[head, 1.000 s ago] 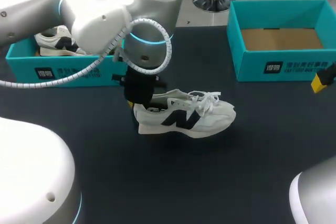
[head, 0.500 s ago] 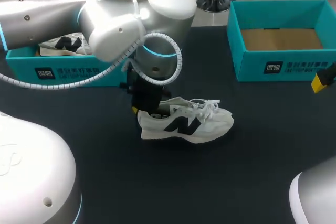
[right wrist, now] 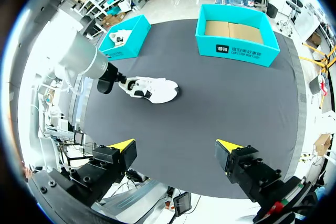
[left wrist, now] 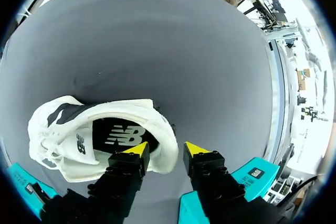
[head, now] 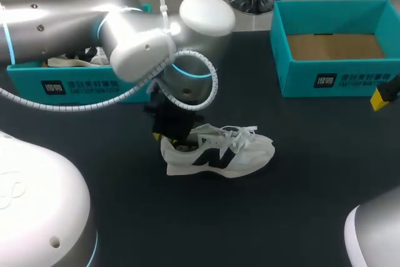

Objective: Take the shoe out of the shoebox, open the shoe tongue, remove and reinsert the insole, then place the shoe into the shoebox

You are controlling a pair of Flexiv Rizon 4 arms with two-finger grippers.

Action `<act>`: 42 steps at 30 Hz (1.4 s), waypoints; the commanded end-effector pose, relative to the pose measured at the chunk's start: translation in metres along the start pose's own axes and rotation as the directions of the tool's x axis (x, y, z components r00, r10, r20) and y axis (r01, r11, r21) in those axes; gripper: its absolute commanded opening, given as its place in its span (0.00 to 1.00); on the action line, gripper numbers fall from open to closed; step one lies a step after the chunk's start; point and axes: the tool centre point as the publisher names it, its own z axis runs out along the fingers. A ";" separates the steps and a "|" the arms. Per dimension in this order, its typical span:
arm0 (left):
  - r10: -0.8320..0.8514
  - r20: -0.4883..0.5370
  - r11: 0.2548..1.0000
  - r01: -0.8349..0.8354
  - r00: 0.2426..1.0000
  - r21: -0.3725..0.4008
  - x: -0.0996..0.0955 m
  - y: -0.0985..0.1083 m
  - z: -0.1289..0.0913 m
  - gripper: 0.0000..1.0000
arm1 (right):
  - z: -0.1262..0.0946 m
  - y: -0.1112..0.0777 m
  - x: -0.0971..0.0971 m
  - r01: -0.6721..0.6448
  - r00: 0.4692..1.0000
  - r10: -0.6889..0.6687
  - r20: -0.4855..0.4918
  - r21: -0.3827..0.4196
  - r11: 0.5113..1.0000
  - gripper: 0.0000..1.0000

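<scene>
A white sneaker [head: 220, 152] with a black logo lies upright on the dark table, toe to the right. My left gripper [head: 166, 133] stands over its heel. In the left wrist view the sneaker [left wrist: 94, 135] shows its dark insole, and the left gripper [left wrist: 167, 149] straddles the heel collar: one fingertip [left wrist: 137, 149] inside the shoe, the other outside with a gap to the heel, so it is open. My right gripper [right wrist: 175, 147] hangs wide open high above the table, holding nothing; one yellow tip [head: 381, 97] shows at the right edge.
A teal shoebox [head: 75, 82] at the back left holds another white sneaker [head: 69, 62]. A second teal shoebox [head: 334, 73] at the back right shows a bare cardboard floor. My left arm's elbow [head: 156, 35] looms over the left box.
The left gripper has lowered the sneaker a little toward the front and spread its fingers off the heel. The left arm swung slightly right. The right gripper has not moved.
</scene>
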 end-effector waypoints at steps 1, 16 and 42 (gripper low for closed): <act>-0.028 0.054 1.000 0.027 0.998 0.013 0.020 -0.003 -0.021 1.00 | -0.001 0.003 0.000 -0.001 1.000 0.001 0.001 0.006 1.000 1.00; -0.264 0.379 0.912 0.102 0.887 0.396 0.105 -0.034 -0.025 1.00 | -0.001 0.003 0.000 -0.001 1.000 0.001 0.001 0.006 1.000 1.00; -0.891 0.400 0.445 0.591 0.216 0.673 0.142 -0.035 -0.018 1.00 | -0.001 0.003 0.000 -0.001 1.000 0.001 0.001 0.006 1.000 1.00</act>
